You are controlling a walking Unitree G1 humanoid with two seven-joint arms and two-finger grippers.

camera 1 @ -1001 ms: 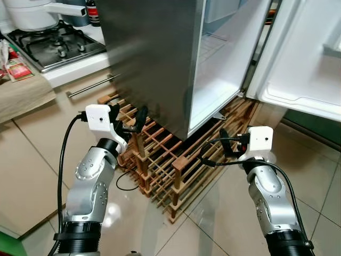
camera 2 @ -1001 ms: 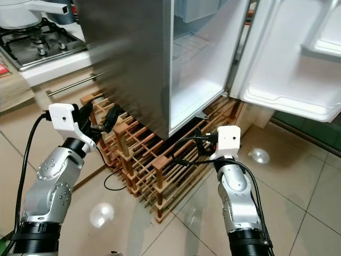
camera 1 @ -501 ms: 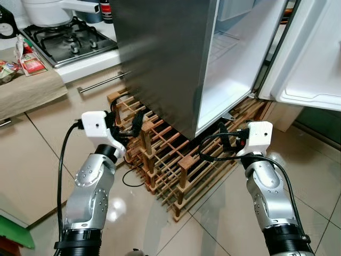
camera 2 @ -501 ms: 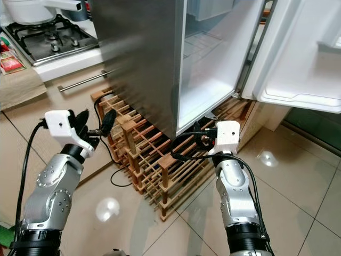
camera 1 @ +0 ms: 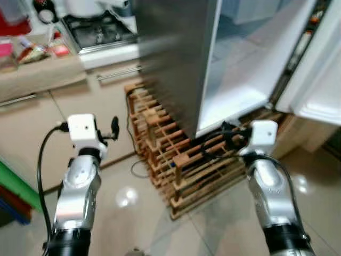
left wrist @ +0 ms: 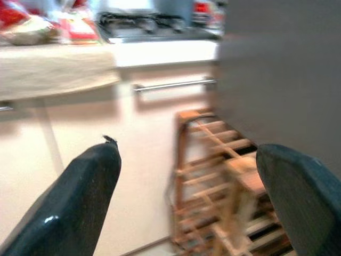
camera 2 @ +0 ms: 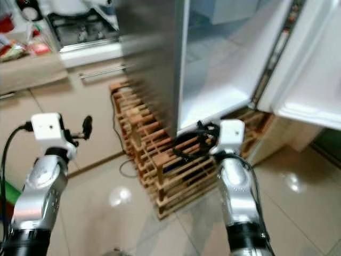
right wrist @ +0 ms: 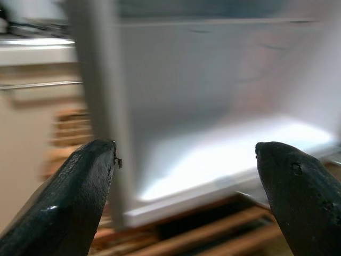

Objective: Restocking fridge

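Left eye view gives us a blurred look at the fridge (camera 1: 176, 58), its steel side toward us and its door (camera 1: 319, 69) swung wide on our right, so the white inside (camera 1: 240, 69) shows. It stands on a wooden rack (camera 1: 184, 160) above the pale tiled floor (camera 1: 133, 213). Our left gripper (left wrist: 186, 197) is held up in front of the cabinet (camera 1: 69, 112) beside the rack, fingers (left wrist: 80, 202) spread wide with nothing between them. Our right gripper (right wrist: 186, 197) points at the fridge's open lower part, fingers (right wrist: 298, 186) also spread and holding nothing. On top of the cabinet, on our left, sits a stove (camera 1: 98, 32), with blurred packets (camera 1: 40, 49) on the counter (camera 1: 37, 74).
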